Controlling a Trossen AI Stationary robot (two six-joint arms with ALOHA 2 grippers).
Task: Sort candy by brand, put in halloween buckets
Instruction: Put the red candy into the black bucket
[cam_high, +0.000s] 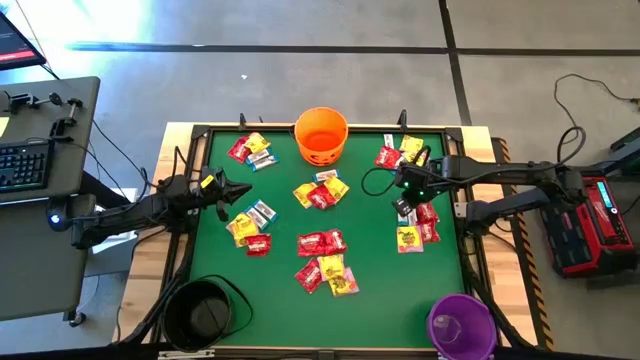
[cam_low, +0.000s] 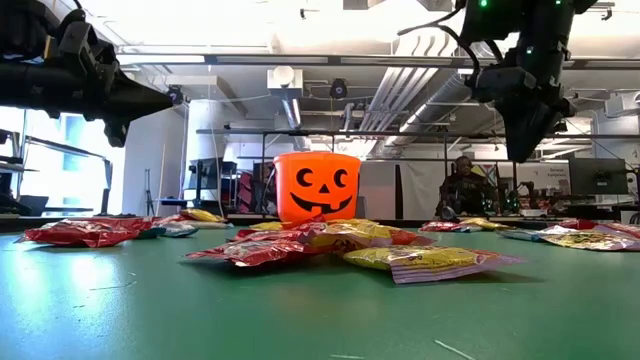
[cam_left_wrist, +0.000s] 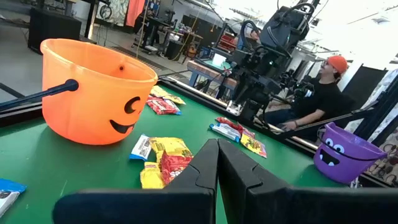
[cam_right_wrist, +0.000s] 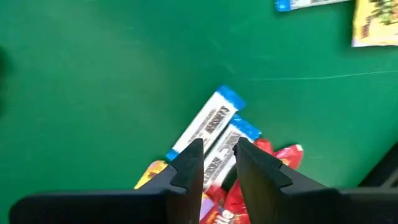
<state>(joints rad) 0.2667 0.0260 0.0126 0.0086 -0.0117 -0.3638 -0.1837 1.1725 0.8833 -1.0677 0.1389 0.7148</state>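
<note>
Candy (cam_high: 322, 243) lies scattered in shiny red, yellow and white-with-blue packets over the green table (cam_high: 380, 290). Right gripper (cam_right_wrist: 219, 155) hangs above it, fingers narrowly parted over a white-and-blue packet (cam_right_wrist: 205, 124). Left gripper (cam_left_wrist: 217, 158) hovers pressed together.

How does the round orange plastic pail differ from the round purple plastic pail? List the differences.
The round orange plastic pail stands at the table's far edge, centred; the round purple plastic pail sits at the near right corner. The orange pail has a black jack-o'-lantern face; the purple pail's eyes are white. Both stand upright, open-topped.
</note>
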